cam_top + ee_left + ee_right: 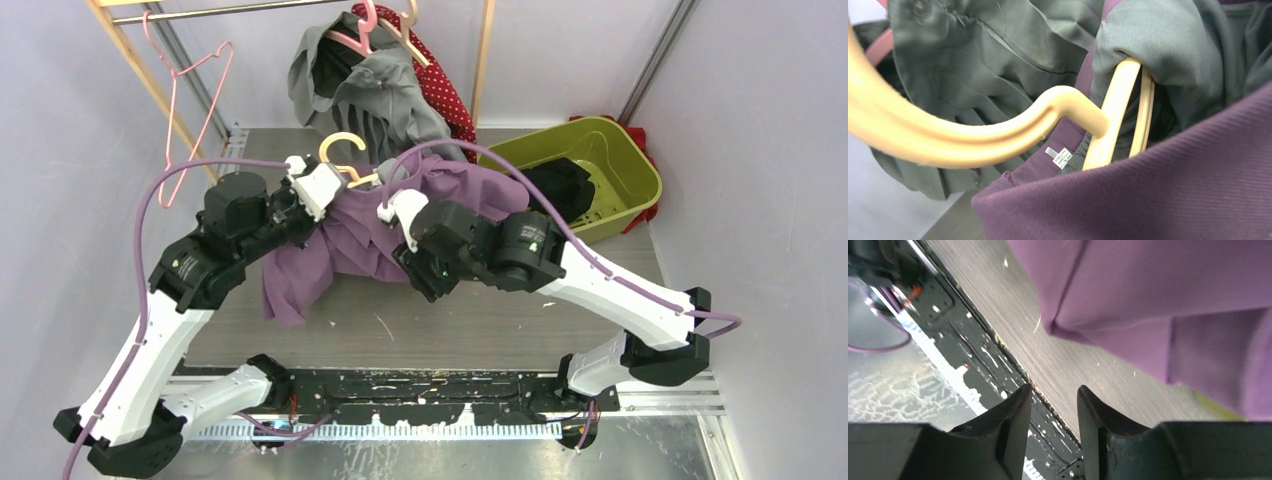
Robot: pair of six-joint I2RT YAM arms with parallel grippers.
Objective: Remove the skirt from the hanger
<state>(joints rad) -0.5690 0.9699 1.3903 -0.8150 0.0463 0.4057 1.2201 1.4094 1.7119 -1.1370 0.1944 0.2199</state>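
While the purple skirt (370, 235) (1158, 190) (1158, 285) remains draped over the cream hanger (998, 135), the assembly sits above the middle of the grey table (450, 320), between the two arms. The skirt's left hem hangs down to the table surface on the near-left side. In the left wrist view, the hanger hook curves across the frame and the hanger shoulder passes under the skirt waistband, where a small white label (1061, 157) is sewn. The left gripper (318, 188) sits at the left end of the hanger, just beside the hook. Its fingers do not show in any view, so whether they are spread or pressed together cannot be told. The right gripper (1053, 392) is positioned at the near side of the skirt, pointing toward the near edge of the table. Its fingers (1013, 420) stand spread apart with nothing between them, and the cloth hangs clear beyond the tips. A grey garment (385, 95) (988, 65) hangs on the rack directly behind the skirt, with a red dotted garment (445, 85) beside it. A green bin (625, 165) stands at the far right of the table and holds a dark garment (560, 185).
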